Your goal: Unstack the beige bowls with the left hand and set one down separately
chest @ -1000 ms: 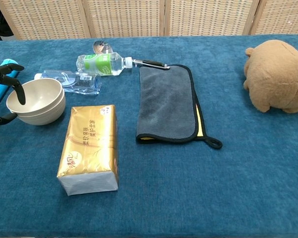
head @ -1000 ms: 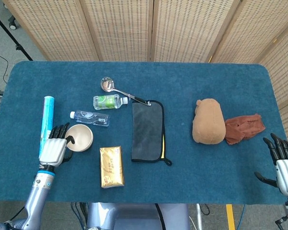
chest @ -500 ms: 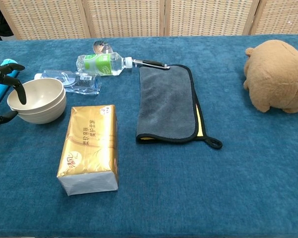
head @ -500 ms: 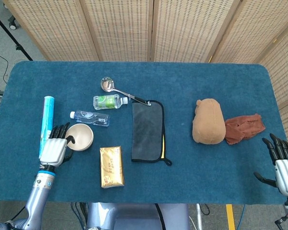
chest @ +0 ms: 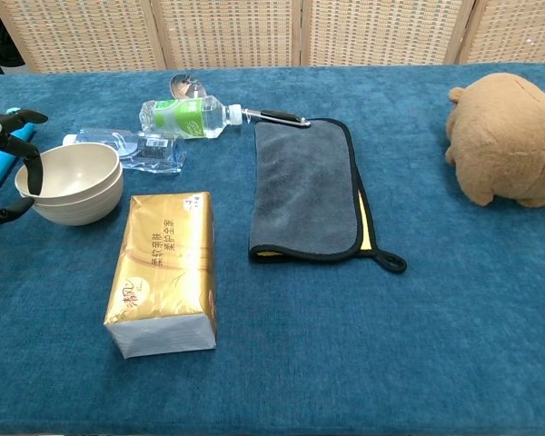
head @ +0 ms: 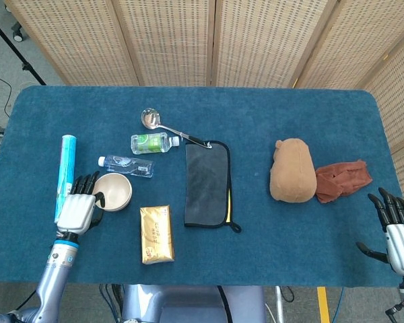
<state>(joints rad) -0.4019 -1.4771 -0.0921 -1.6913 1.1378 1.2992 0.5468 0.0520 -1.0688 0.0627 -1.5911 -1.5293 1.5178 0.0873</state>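
Two stacked beige bowls (head: 113,192) stand at the table's left. In the chest view the top bowl (chest: 73,173) sits slightly raised and tilted in the lower bowl (chest: 75,212). My left hand (head: 75,208) is at their left side. It pinches the top bowl's rim, with one finger (chest: 32,173) hooked inside and another curled under the outside. My right hand (head: 397,229) hovers at the table's near right corner with its fingers spread, holding nothing; the chest view does not show it.
A gold tissue pack (head: 156,234) lies right in front of the bowls. A clear bottle (head: 126,164), a green-labelled bottle (head: 150,142) and a ladle (head: 163,124) lie behind them. A blue tube (head: 66,173) lies to the left. Further right are a grey cloth (head: 207,184), a brown plush (head: 292,171) and a rust cloth (head: 342,179).
The top bowl has barely moved under my left hand's pinch. My right hand has barely moved.
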